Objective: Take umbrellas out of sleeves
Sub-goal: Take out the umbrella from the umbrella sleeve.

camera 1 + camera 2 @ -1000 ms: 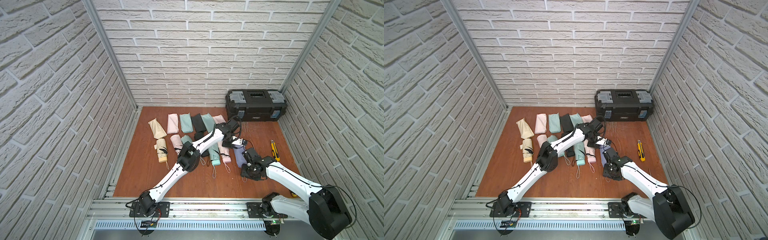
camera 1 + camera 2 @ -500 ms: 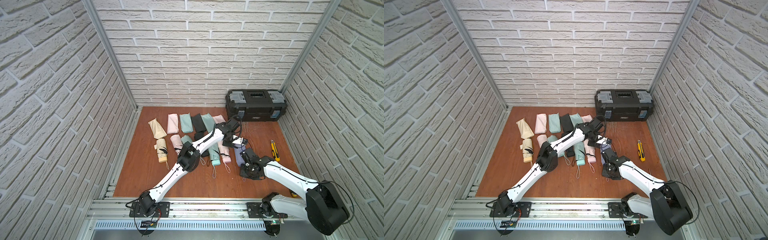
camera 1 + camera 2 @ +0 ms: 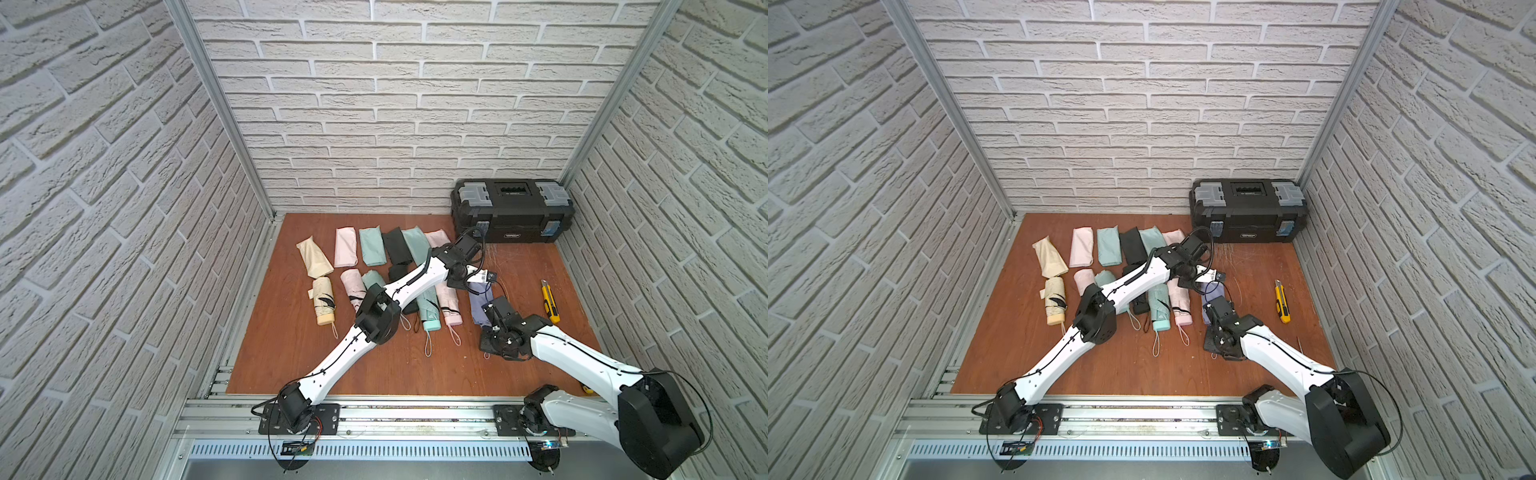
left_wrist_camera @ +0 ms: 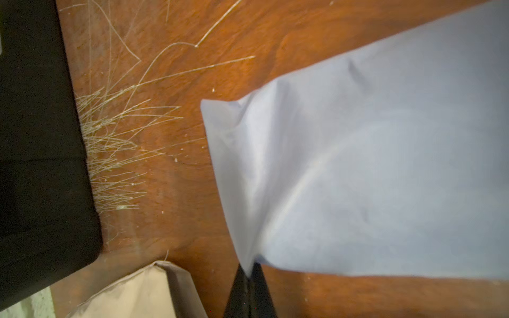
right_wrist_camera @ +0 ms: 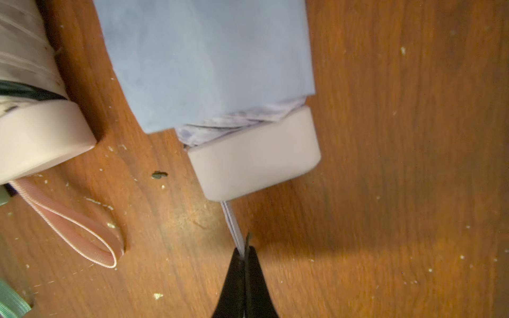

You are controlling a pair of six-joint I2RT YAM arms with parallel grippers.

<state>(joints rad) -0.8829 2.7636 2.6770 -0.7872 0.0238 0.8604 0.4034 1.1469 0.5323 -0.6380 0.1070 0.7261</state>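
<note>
Left pincer point(image 4: 248, 275) is clamped on a far corner of the lilac sleeve point(image 4: 358, 165). Right pincer point(image 5: 243, 257) is pinched tight on the wrist loop point(image 5: 232, 220) of the lilac umbrella point(image 5: 256, 162). That one lies sleeved on the tabletop point(image 3: 519, 270), handle poking out, just beside the pink umbrella point(image 3: 449, 301) in the near row.

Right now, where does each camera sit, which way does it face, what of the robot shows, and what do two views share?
Both top views: high in front, looking down and back at the floor, toolbox, left arm and right arm.
Left wrist: on the left arm, looking along the left gripper, shut on the lilac sleeve.
Right wrist: looking along the right gripper, shut on the lilac umbrella's strap.
Shared: both wrist views show the lilac sleeve.
</note>
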